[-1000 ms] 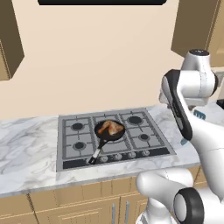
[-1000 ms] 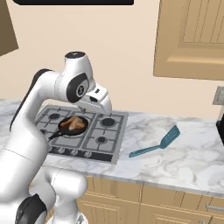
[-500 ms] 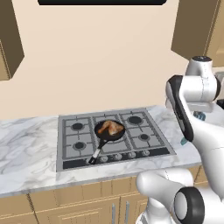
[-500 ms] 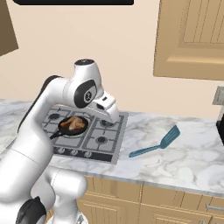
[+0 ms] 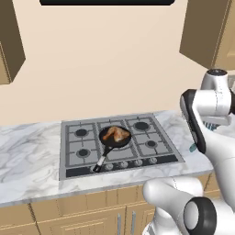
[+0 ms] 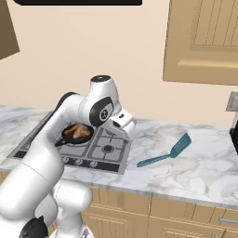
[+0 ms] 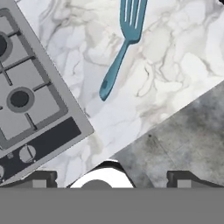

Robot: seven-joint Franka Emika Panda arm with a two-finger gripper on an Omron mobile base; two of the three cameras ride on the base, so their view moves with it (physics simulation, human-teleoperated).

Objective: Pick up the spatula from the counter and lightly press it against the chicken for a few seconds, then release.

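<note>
Marble counter (image 6: 200,167) holds teal spatula (image 6: 162,157) (beside stove (image 6: 108,149)), chicken (image 6: 80,132) in pan (image 5: 114,145).

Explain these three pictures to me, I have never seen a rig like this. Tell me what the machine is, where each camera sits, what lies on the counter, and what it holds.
The machine is a white robot arm on a base that can drive, in a computer-rendered kitchen. Two pictures come from cameras on the base, behind the arm to its left and to its right. The third looks along its gripper, a two-finger clamp. On the marble counter lies a teal spatula, to the right of the stove. On the stove sits a black pan with a piece of chicken in it. The gripper hangs open above the counter near the spatula and holds nothing.
</note>
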